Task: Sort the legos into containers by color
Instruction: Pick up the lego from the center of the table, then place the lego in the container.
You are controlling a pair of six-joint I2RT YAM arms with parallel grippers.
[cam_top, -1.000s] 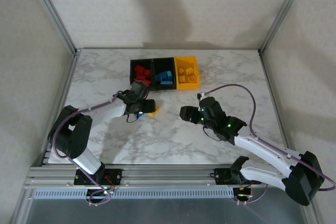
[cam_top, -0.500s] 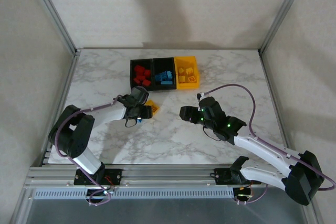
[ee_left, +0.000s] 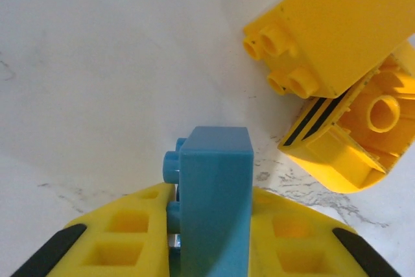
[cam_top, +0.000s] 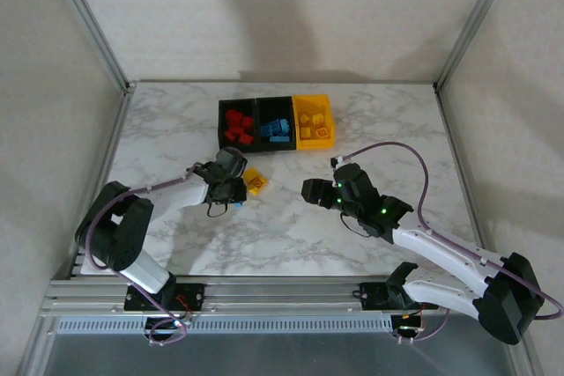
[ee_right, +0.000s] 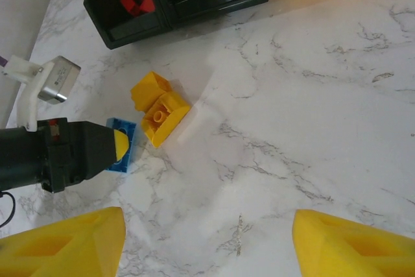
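Marble table (cam_top: 167, 121): the row of containers (cam_top: 273, 99) sits at twelve o'clock, with red, blue and yellow legos inside by colour. At about seven o'clock from the bins, the left gripper (ee_left: 211, 244) is clamped on a blue lego (ee_left: 214, 173) low at the tabletop, jaws drawn in against its sides. The right gripper (ee_right: 207, 251) hovers with its fingers apart, holding nothing. Two yellow legos (ee_left: 331, 30) lie touching each other at two o'clock from the blue one. The pick looks made; next should come a lift and carry to the middle bin, clearing its near wall.
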